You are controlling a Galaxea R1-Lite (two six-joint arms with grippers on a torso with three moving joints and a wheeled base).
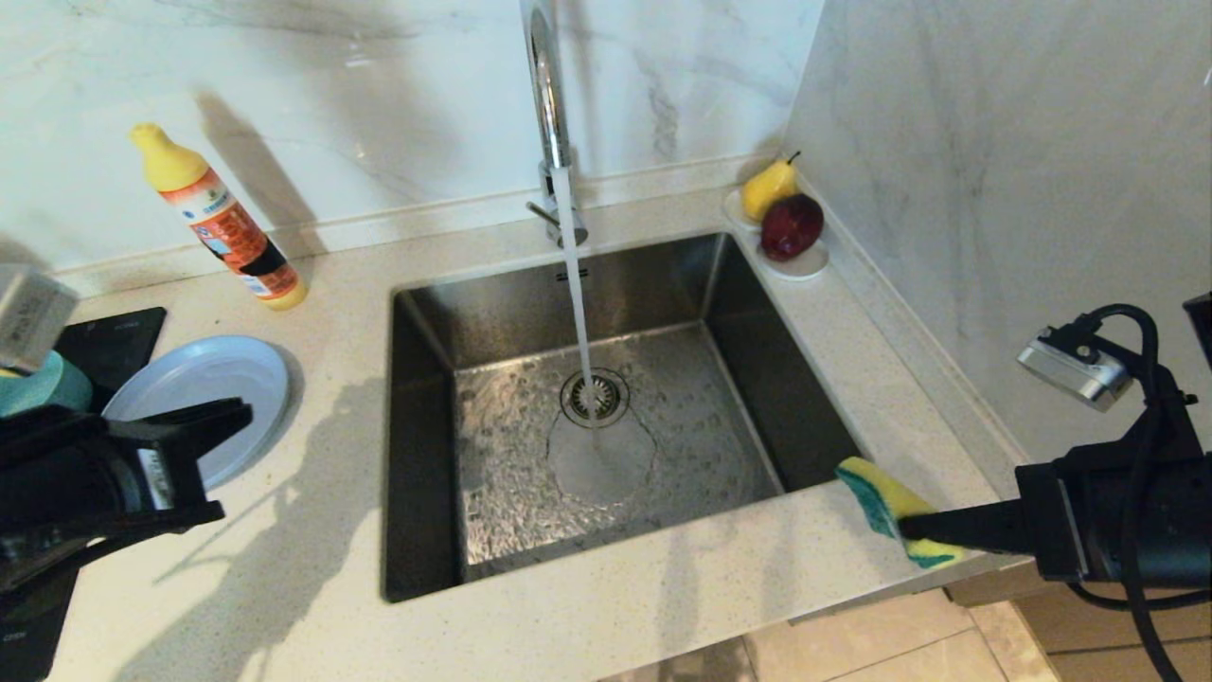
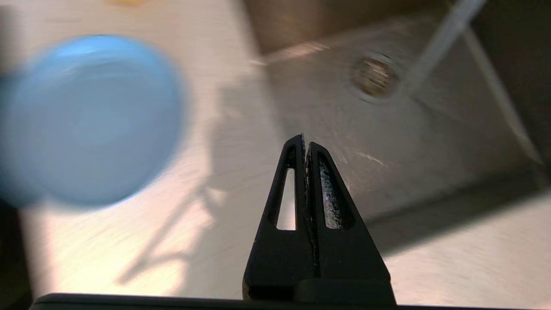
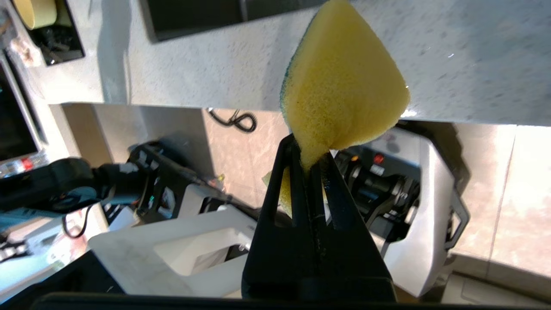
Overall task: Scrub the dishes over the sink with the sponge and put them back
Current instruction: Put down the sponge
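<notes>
While water runs from the tap [image 1: 547,104] into the sink [image 1: 606,417], the left gripper [image 1: 232,417] hovers over the counter [image 1: 312,530] at the far left, jaws pressed together on nothing, tips beside the grey-blue plate [image 1: 204,388]. A teal bowl [image 1: 43,384] sits just left of the plate, partly hidden. A yellow-and-orange bottle [image 1: 222,223] stands on the counter behind. The sink is wet, with the stream hitting near the drain [image 1: 594,396]. A small white dish [image 1: 805,263] with a pear and a red fruit sits at the sink's back right corner. The right gripper [image 1: 914,528] clamps the sponge [image 1: 885,502], which is above the counter edge at the sink's front right corner.
</notes>
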